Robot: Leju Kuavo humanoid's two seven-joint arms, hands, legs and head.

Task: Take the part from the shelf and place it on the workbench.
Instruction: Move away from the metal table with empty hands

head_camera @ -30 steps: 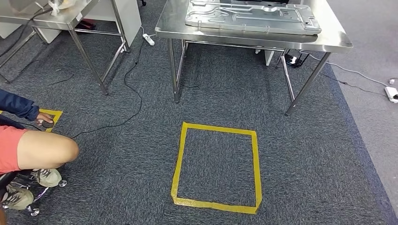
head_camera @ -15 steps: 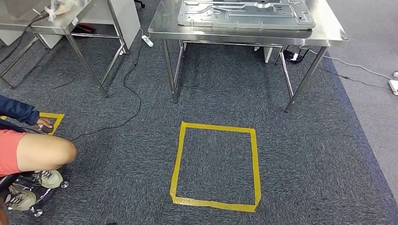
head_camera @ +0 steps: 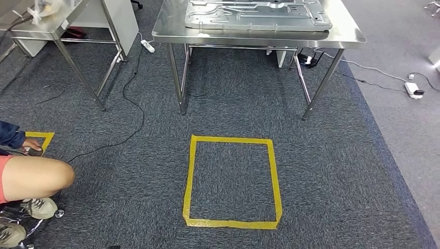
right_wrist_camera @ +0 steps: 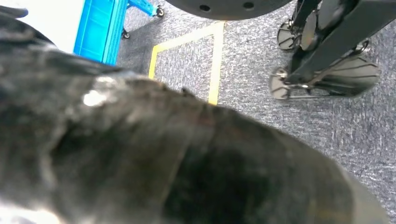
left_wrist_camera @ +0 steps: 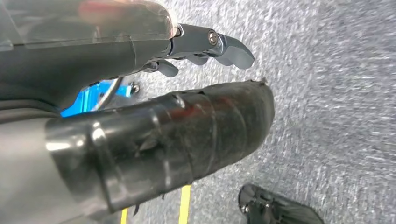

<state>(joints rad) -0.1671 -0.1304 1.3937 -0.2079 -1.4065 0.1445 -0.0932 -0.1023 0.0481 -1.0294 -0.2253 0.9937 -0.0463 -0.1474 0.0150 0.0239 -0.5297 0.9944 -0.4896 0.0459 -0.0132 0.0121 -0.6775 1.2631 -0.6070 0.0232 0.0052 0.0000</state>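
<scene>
- Because the big metal part (head_camera: 258, 14) lies flat on the far workbench (head_camera: 342, 37), it looks already put down.
- The left hand (left_wrist_camera: 205, 46) hangs low, fingers loose, holding nothing.
- The right hand (right_wrist_camera: 187, 158) is blurry; I cannot tell.

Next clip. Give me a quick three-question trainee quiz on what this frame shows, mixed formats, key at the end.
1. True or false: the metal panel lies on the steel workbench.
2. The yellow tape square is: A) on the floor in front of the workbench; B) on the workbench top; C) under the panel.
3. Fill in: a white ___ lies on the floor by the right edge.

Key: 1 true; 2 A; 3 power strip.
</scene>
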